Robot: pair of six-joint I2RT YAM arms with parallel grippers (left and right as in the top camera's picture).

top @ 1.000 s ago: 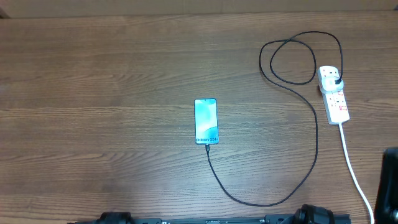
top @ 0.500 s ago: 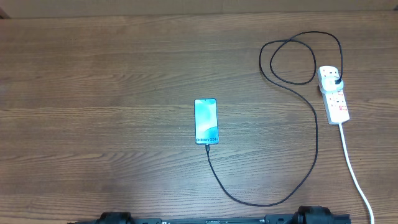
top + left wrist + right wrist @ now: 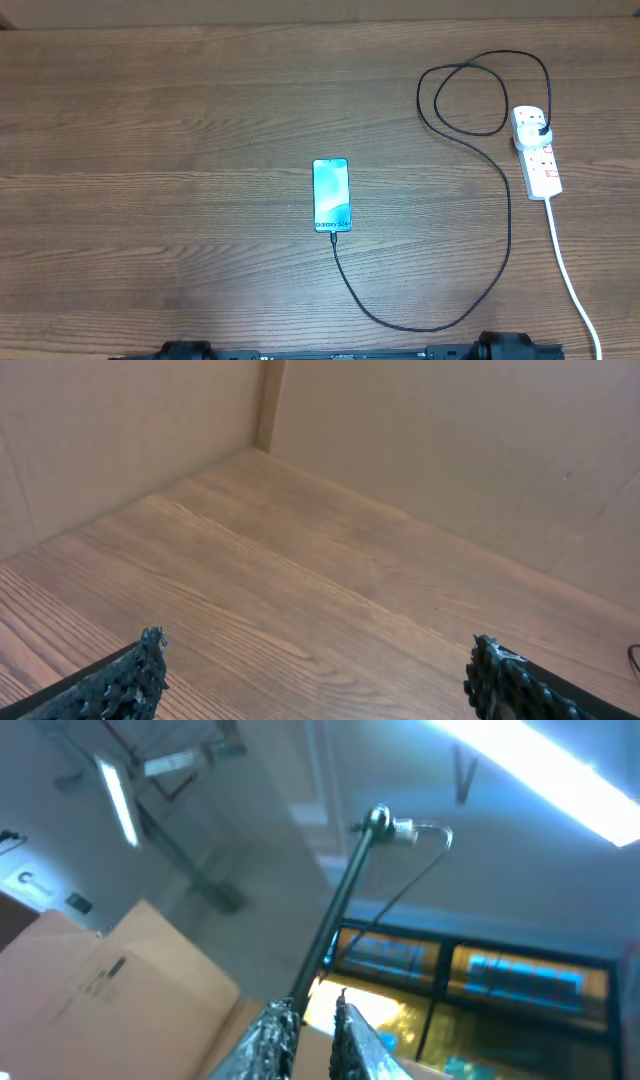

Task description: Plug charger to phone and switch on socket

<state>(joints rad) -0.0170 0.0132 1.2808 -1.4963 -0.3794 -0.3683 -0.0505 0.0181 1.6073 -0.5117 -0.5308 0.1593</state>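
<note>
The phone (image 3: 331, 194) lies face up at the table's middle, its screen lit blue-teal. The charger's black cable (image 3: 509, 220) runs from a tip at the phone's near short edge (image 3: 333, 234), curves right, loops at the back, and ends in a black plug (image 3: 541, 127) sitting in the socket (image 3: 540, 160), a white power strip at the right. Neither gripper shows in the overhead view. My left gripper (image 3: 318, 650) is wide open and empty over bare wood. My right gripper (image 3: 312, 1002) points up at the ceiling, its fingers nearly together with nothing between them.
The strip's white cord (image 3: 568, 270) runs to the front right edge. Cardboard walls (image 3: 450, 450) stand round the table's back and side. The arm bases (image 3: 185, 351) sit at the front edge.
The dark right arm seen at the right edge one second ago has left the overhead view. Phone, cable and power strip have not moved.
</note>
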